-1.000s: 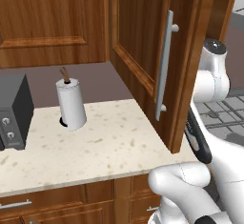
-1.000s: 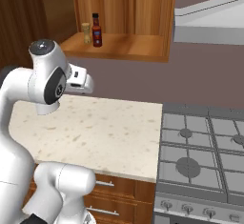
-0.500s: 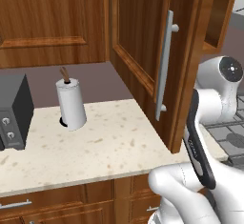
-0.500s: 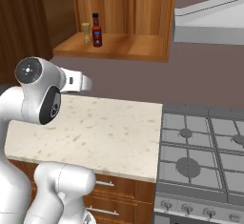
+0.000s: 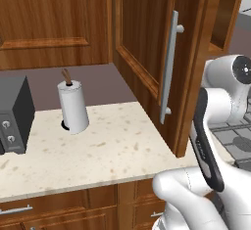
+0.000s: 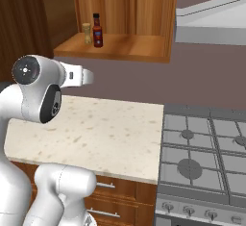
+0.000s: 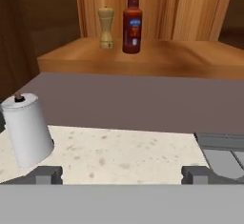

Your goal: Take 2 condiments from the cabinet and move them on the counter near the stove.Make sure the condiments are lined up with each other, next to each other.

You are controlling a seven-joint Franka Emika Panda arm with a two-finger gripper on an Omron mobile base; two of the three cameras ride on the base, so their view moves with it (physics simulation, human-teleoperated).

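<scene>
Two base views behind the arm flanking the counter (image 5: 112, 150), hand view low, facing the cabinet (image 7: 143, 61) shelf

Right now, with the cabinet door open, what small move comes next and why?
Probably raise the open end effector toward the cabinet shelf and line up on the sauce bottle. Both it and the pepper shaker stand there untouched, well above the counter, and nothing is held.
</scene>
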